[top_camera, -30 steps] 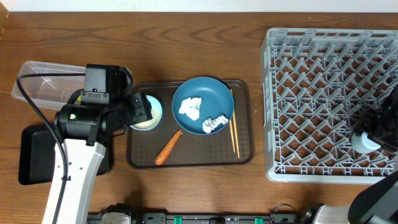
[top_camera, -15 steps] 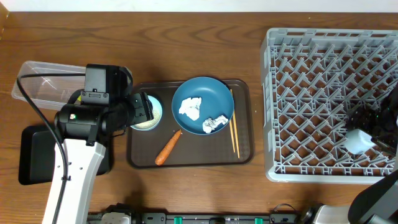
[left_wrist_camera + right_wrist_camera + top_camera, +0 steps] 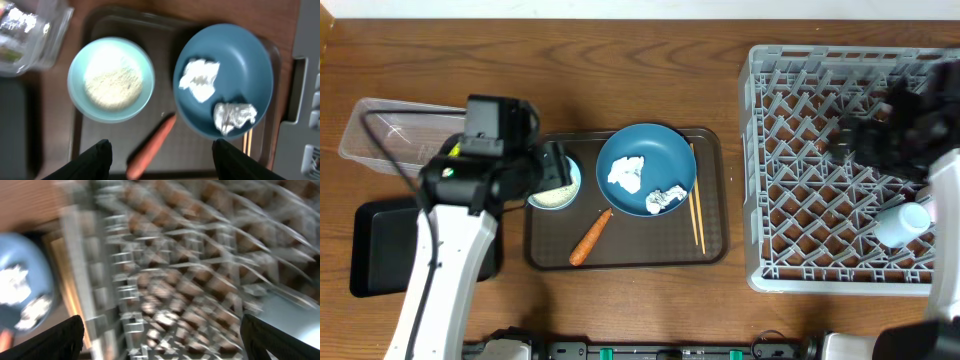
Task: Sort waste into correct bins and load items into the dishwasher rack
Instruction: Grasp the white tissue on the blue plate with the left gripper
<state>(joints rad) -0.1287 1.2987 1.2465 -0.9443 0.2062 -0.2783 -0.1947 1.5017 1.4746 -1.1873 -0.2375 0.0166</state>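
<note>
A dark blue plate (image 3: 646,150) holding a crumpled tissue and a crumpled piece of foil sits on the brown tray (image 3: 626,255). An orange carrot (image 3: 590,237) and wooden chopsticks (image 3: 696,210) lie beside it. A light blue bowl of rice (image 3: 563,190) is at the tray's left. My left gripper (image 3: 552,170) hovers open over the bowl. Its wrist view shows the bowl (image 3: 111,80), plate (image 3: 245,65), carrot (image 3: 152,147) and empty open jaws (image 3: 160,157). My right gripper (image 3: 848,137), blurred, is open (image 3: 162,340) and empty above the grey rack (image 3: 800,200). A pale cup (image 3: 903,223) lies in the rack.
A clear tub (image 3: 390,130) stands at the far left, with a black tray (image 3: 375,250) in front of it, partly under my left arm. The rack (image 3: 190,280) fills the right wrist view, blurred.
My right gripper has let go of the pale cup in the rack and moved up and left over the rack. My left arm shifted slightly back.
</note>
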